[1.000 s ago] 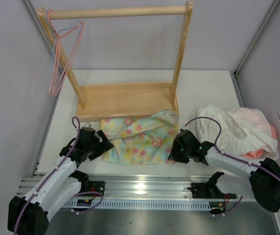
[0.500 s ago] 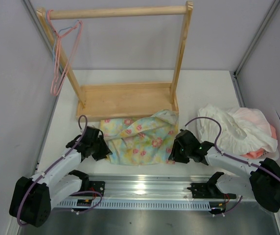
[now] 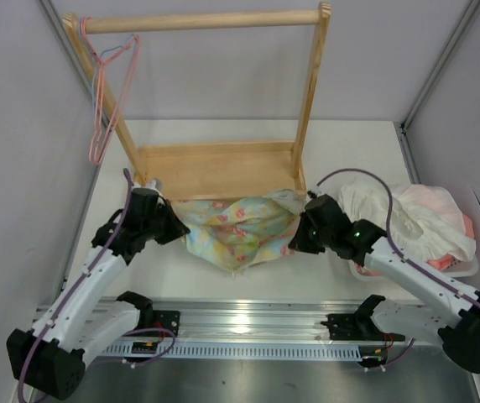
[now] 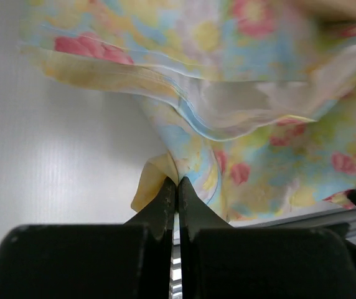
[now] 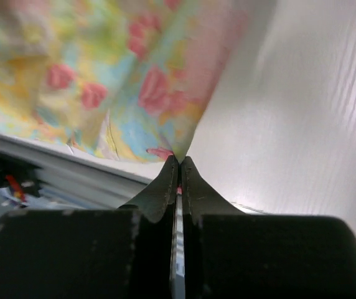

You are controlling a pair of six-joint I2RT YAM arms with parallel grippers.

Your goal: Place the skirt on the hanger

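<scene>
The skirt (image 3: 236, 228), pastel yellow, blue and green with pink flowers, hangs stretched between my two grippers in front of the wooden rack, sagging in the middle. My left gripper (image 3: 175, 228) is shut on its left edge; the cloth (image 4: 240, 124) is pinched at the fingertips (image 4: 178, 182). My right gripper (image 3: 294, 239) is shut on the right edge, with the skirt (image 5: 103, 81) rising from its closed tips (image 5: 179, 160). The pale pink hanger (image 3: 110, 96) hangs by its hook at the left end of the rack's rail, far from both grippers.
The wooden rack (image 3: 215, 168) with its flat base stands behind the skirt. A thin blue hanger (image 3: 114, 52) hangs beside the pink one. A white-and-pink heap of clothes (image 3: 416, 222) lies at the right. A metal rail (image 3: 248, 323) runs along the near edge.
Both grippers have closed on the skirt's side edges and lifted it off the table, moving away from the near edge toward the rack. The skirt now hangs between them.
</scene>
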